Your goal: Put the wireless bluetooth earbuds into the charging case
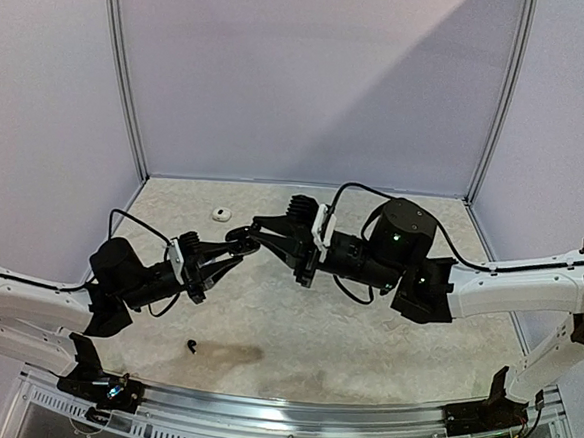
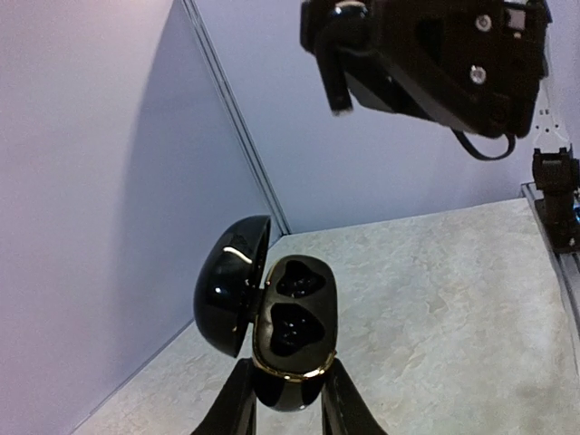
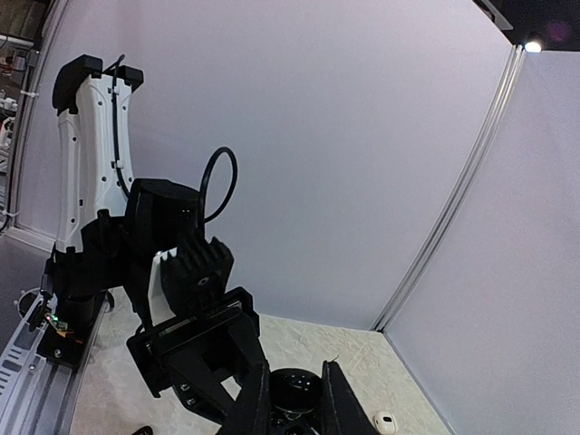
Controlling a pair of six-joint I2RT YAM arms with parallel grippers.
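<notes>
My left gripper [image 2: 288, 408] pinches the open charging case [image 2: 290, 317]; my right gripper [image 3: 290, 408] hovers just above, grip unclear. Black earbud [image 1: 192, 347] by the table's [image 1: 382, 366] near edge, white earbud [image 1: 220, 213] near its far-left corner

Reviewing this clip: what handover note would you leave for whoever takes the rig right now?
Left end effector: shut on the open black charging case, lid hinged aside, held above the table.
Right end effector: poised just above the case; grip state unclear.
On the table: black earbud near the front, small white piece, maybe an earbud, at the back.
Done: case in hand, open. Left: seat earbuds; both wells look empty.
</notes>
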